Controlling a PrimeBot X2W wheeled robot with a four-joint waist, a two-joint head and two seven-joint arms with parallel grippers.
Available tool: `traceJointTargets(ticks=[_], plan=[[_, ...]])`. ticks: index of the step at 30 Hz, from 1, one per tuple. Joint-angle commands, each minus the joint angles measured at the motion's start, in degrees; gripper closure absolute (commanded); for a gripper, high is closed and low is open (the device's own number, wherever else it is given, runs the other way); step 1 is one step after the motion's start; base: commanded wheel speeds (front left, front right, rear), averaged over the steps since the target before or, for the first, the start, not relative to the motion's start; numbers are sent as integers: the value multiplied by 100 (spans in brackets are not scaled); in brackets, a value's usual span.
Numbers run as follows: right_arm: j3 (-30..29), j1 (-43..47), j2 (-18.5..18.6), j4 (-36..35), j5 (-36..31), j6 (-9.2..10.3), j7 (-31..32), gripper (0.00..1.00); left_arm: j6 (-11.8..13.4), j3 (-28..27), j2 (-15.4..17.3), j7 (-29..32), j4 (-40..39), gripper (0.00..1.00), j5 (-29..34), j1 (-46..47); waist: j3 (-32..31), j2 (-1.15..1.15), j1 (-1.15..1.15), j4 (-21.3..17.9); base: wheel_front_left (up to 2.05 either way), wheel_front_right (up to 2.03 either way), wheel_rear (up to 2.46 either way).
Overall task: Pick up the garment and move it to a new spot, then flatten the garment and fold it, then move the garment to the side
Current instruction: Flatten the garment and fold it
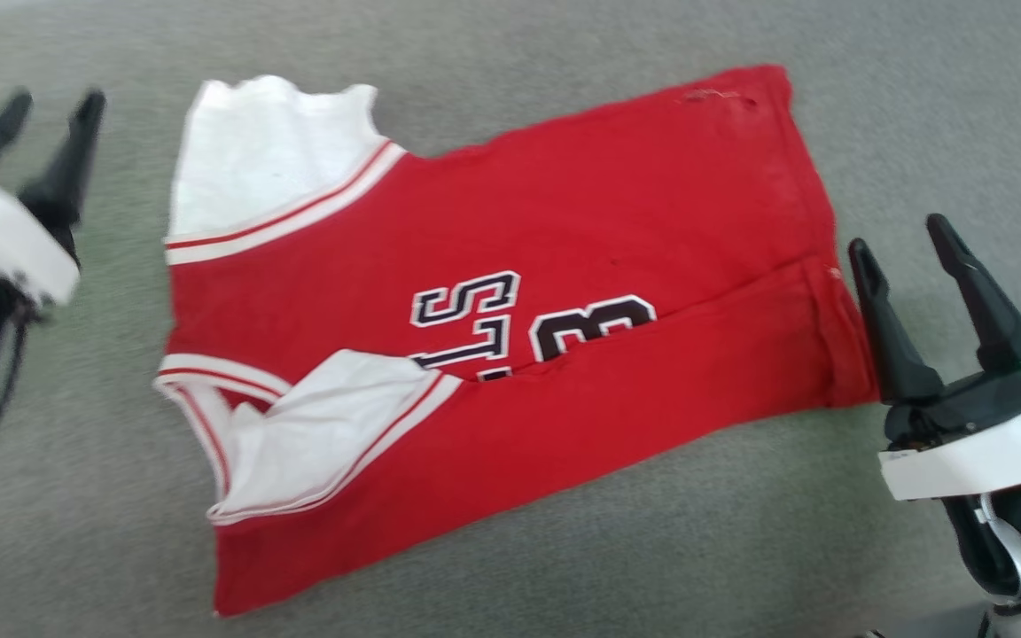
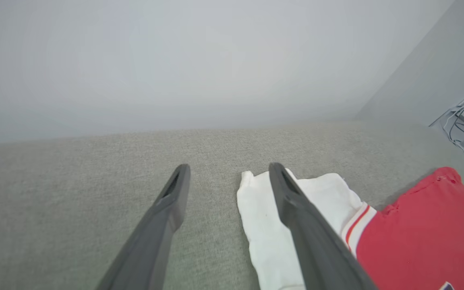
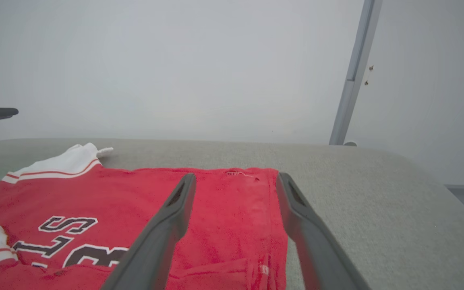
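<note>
Right gripper (image 1: 899, 235) jaws spread, empty, just beside hem of red T-shirt with white sleeves (image 1: 608, 221), shirt partly folded on grey fabric surface (image 1: 741, 549), left gripper (image 1: 57, 96) likewise spread, empty, near its sleeve

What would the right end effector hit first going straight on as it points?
Unclear. The red T-shirt has its hem end ahead between the open fingers of the right end effector. It points almost level, but whether it would meet the shirt or pass over it and the grey surface can't be told.

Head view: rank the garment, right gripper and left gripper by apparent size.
1. garment, by far largest.
2. right gripper looks bigger than left gripper, though nearness may explain it: unranked.
</note>
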State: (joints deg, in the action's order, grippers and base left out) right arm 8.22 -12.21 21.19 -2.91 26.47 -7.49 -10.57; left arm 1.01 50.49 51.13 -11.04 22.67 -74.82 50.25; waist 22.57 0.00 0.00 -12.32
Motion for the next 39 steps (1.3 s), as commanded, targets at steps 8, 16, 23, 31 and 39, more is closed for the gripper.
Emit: traceJointTargets(ticks=[8, 16, 23, 31, 39], plan=[[121, -264, -195, 325, 84, 0, -255, 0, -328, 394, -323, 2315, 1168, 0, 34, 1580, 492, 0, 0, -523, 0, 0, 0], [374, -414, -197, 494, 210, 0, -336, 0, -479, 852, -356, 4914, 1755, 0, -220, 2442, 827, 0, 0, -720, 0, 0, 0], [491, -577, -36, 602, 275, 0, -255, 0, -702, 938, -713, 5986, 1693, 29, -702, 2494, 973, 0, 0, -675, 0, 0, 0], [1069, -1438, 439, 714, 440, 1, 406, 0, -798, 930, -770, 5583, 1691, 100, -489, 2547, 1072, 0, 0, -565, 0, 0, 0], [1752, -3042, 1069, 1425, 1073, 1, 1532, 0, -854, 951, -1001, 5360, 1589, 100, -481, 2586, 1176, 0, 0, -266, 0, 0, 0]])
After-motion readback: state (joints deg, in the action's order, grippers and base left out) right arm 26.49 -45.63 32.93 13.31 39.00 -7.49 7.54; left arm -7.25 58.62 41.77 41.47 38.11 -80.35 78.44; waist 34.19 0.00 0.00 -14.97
